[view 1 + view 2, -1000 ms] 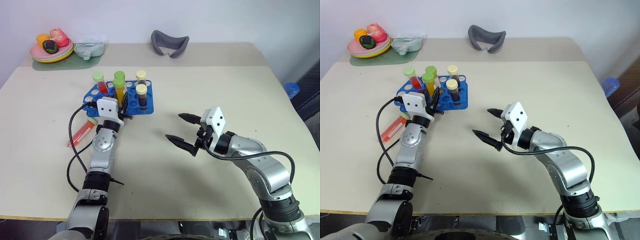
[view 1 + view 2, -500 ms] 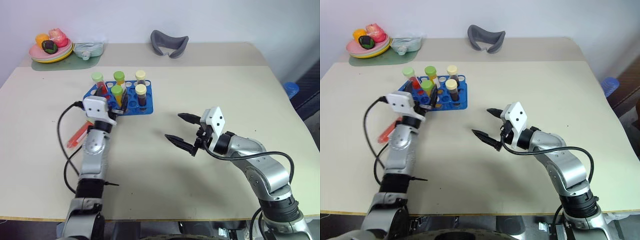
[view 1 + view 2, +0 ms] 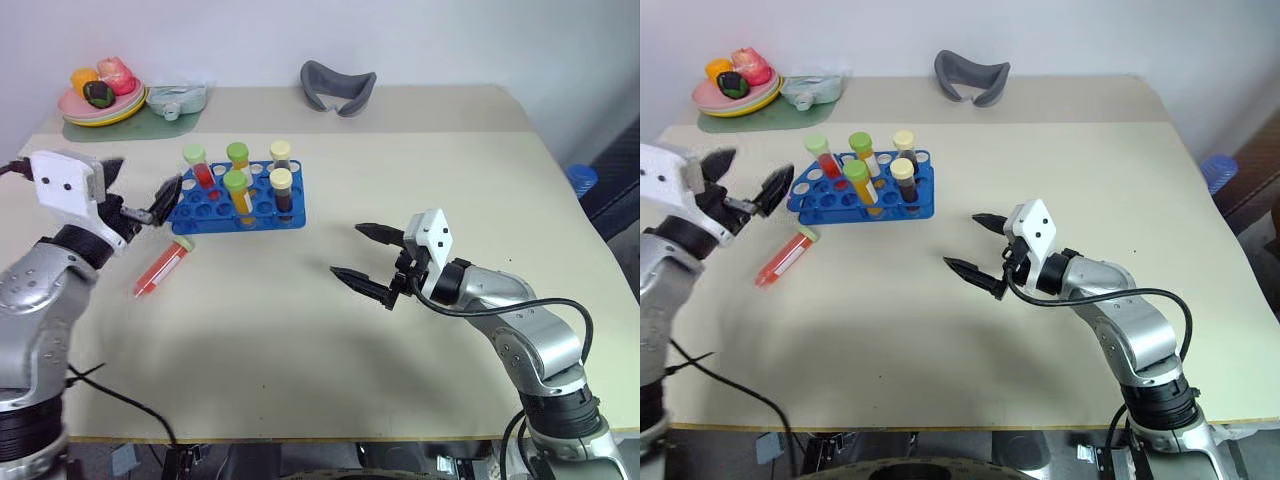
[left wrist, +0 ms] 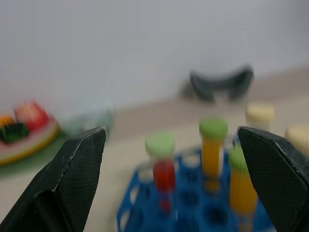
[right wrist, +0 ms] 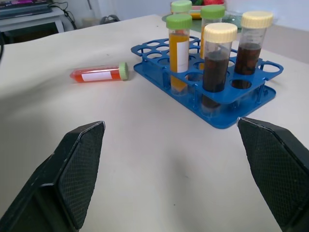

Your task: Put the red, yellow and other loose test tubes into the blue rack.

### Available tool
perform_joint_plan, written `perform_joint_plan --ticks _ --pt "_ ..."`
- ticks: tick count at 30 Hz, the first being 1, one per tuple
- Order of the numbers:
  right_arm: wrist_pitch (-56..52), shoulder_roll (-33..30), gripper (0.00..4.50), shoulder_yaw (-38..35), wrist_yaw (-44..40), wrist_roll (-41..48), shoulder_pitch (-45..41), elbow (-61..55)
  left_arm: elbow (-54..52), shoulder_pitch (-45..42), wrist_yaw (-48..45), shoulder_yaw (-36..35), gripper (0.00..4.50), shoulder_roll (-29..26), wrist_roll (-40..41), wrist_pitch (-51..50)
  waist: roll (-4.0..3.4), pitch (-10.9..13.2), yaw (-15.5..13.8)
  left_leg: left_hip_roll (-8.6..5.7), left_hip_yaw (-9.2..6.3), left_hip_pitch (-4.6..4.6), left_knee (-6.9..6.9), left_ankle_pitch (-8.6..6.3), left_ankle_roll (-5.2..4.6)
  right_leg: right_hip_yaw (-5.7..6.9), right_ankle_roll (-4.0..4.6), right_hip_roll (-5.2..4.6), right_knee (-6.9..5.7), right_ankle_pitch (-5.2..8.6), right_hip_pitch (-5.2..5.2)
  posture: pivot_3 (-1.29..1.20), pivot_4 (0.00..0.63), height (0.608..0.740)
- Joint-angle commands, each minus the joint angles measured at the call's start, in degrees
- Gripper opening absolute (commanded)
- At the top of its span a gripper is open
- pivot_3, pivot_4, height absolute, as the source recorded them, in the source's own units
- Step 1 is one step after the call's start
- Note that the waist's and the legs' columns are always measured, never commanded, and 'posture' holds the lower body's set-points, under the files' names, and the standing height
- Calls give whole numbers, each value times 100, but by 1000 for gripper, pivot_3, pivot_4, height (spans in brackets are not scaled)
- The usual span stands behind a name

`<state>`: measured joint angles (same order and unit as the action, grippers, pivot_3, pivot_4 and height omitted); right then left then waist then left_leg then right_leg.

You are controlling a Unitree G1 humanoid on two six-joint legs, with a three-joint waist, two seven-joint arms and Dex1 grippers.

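Jaws of both the left gripper (image 3: 140, 196) and right gripper (image 3: 362, 256) stood spread, holding nothing. One red tube (image 3: 162, 268) lay flat on the table (image 3: 300, 340) just beside the blue rack (image 3: 237, 208), where five tubes stood. Judged light, rigid, smooth plastic, prone to rolling; best pinched mid-barrel.

Blue rack (image 3: 240, 205): five capped tubes stand upright in it, blocking passage low across its top. Front holes open. Red tube (image 3: 163, 268) lies on bare tabletop (image 3: 300, 340) just front-left of rack, clear all round. Tabletop right of rack bare.
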<state>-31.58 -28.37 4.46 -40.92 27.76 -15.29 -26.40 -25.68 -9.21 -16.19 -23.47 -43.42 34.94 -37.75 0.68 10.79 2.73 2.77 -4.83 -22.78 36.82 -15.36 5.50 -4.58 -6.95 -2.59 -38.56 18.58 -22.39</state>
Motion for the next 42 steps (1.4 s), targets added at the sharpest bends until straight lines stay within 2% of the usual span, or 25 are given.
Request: perform_joint_plan --ticks 1,3,8,11,18,26,30,37,42 --pt "156 -157 4500 12 -239 -27 -228 -23 -121 12 113 312 4442 -848 -31 -1797 1 5 -1 0 0 0 -2 0 0 0 0 2 0 0 -1 0 150 740" --pt "141 -253 4500 1 -362 -4 -291 4 -86 -187 290 494 4442 -1058 -64 -2505 -1 7 -9 -1 1 1 -4 0 0 -1 0 -1 3 0 0 0 150 740" --pt "93 -697 4500 31 -866 80 -297 -116 654 -1753 -11 1140 4442 -1303 381 -4960 18 14 -34 -1 -5 -10 -2 0 1 8 -1 -1 8 1 0 0 150 740" --pt "74 -695 4500 41 -894 114 -309 -127 1199 -2441 -100 1747 4442 -1339 171 -5353 15 16 16 -1 -4 -11 -6 0 1 6 -1 -1 13 1 -5 0 150 740" --pt "115 -525 4500 167 -821 52 -309 -123 2650 -3533 -1094 3750 4442 -1540 -497 -4643 15 16 38 -1 -3 -12 -13 3 5 6 0 1 6 1 -14 0 150 740" --pt "92 -494 4500 186 -694 53 -130 -309 4291 -4470 -3078 5543 4442 -1665 -1632 -3306 14 16 -20 -1 -1 -25 -10 6 10 7 0 2 7 1 -23 0 150 740" --pt "7 -596 4500 168 -716 105 -51 -471 4748 -4697 -3881 5989 4442 -1624 -2074 -2948 13 16 -7 -1 0 -26 -8 5 8 6 0 2 6 1 -24 0 150 740" --pt "-80 -782 4500 134 -821 169 33 -607 4908 -4805 -4688 6196 4442 -1573 -2636 -2797 12 16 5 -1 -1 -26 -6 3 6 5 0 2 4 1 -25 0 150 740" --pt "-70 -778 4500 169 -828 159 29 -593 4919 -4753 -4872 6066 2030 -1558 -2912 -2841 12 16 0 -1 -1 -26 -5 3 5 5 -1 2 2 1 -25 0 150 740"
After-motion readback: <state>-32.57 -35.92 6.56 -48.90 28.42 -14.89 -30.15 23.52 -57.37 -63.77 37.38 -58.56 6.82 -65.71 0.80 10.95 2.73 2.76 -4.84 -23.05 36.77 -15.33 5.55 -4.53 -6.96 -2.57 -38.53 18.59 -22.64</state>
